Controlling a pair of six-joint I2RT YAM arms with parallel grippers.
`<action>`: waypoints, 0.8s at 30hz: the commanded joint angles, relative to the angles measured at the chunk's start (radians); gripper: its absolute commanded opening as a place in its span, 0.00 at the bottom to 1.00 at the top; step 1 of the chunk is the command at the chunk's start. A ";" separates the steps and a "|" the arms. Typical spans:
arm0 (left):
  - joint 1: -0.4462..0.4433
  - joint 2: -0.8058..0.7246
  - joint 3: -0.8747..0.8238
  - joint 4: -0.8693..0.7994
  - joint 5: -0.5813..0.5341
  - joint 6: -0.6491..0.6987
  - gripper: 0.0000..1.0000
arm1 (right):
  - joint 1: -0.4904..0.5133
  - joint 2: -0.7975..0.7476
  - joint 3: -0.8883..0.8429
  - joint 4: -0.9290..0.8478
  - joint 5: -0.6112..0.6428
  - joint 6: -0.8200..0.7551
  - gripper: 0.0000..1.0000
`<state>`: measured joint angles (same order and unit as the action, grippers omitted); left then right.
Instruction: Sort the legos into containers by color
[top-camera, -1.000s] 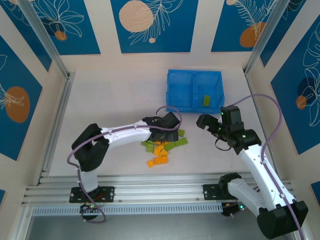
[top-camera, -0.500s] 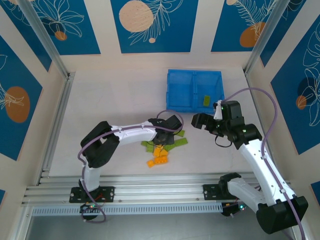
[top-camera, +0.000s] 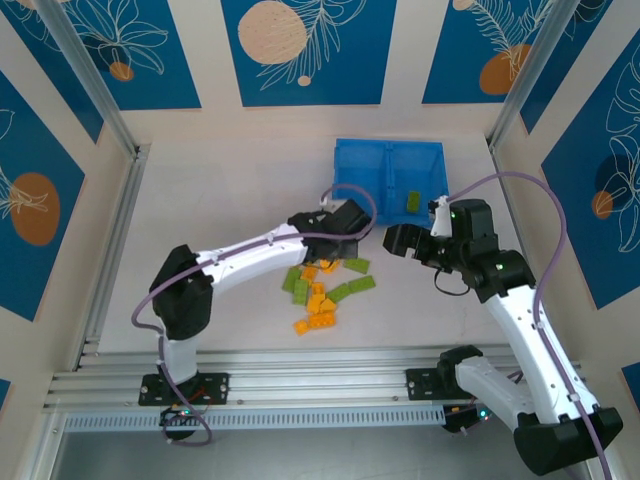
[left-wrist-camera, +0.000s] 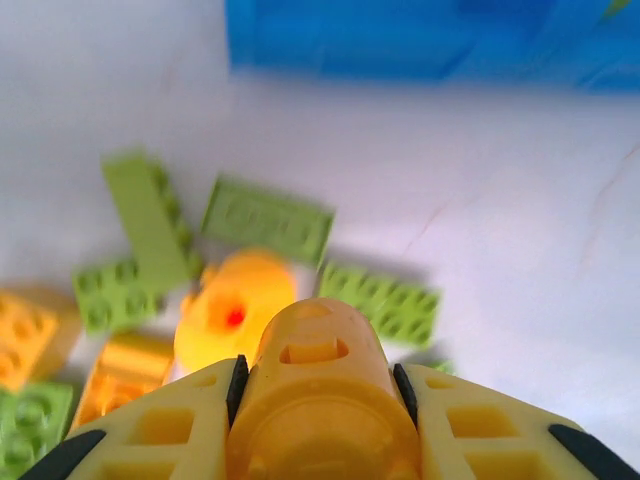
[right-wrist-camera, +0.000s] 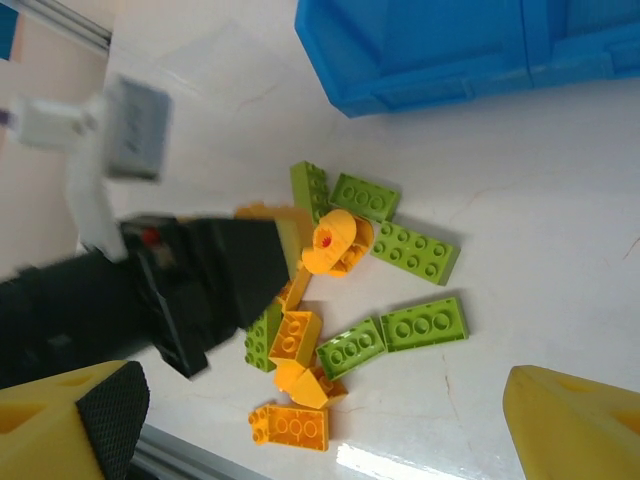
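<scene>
Orange-yellow rounded plastic brick (left-wrist-camera: 316, 420): now pinched between the closed jaws of the left gripper (left-wrist-camera: 318, 372); a second ago those jaws stood apart, low on the pile of loose studded plastic legos (top-camera: 325, 290).
Left arm: has lifted off the pile and swung toward the shallow bright-blue plastic tray (top-camera: 340, 190), not yet over it.
Right gripper (top-camera: 397, 243): jaws wide, nothing in them, hanging just right of the pile.
Pile: green and orange mixed on the white table (top-camera: 220, 190), near the tray.
Tray: one light-green brick (top-camera: 412, 201) lies in the right compartment.
Meaning: the pick looks secure, and I'd guess orange goes left.
</scene>
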<state>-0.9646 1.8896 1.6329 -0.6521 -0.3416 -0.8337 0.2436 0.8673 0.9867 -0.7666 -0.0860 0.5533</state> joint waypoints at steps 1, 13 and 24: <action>0.050 0.039 0.138 0.006 -0.109 0.151 0.28 | -0.002 -0.038 0.023 -0.008 0.027 0.028 0.93; 0.174 0.648 0.945 0.059 -0.040 0.427 0.24 | 0.003 -0.078 -0.012 -0.021 0.016 0.060 0.93; 0.205 0.752 0.972 0.142 0.096 0.394 0.46 | 0.010 -0.101 -0.055 -0.017 0.006 0.085 0.93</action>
<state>-0.7673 2.6537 2.5492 -0.5518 -0.2878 -0.4404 0.2455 0.7776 0.9470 -0.7765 -0.0753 0.6167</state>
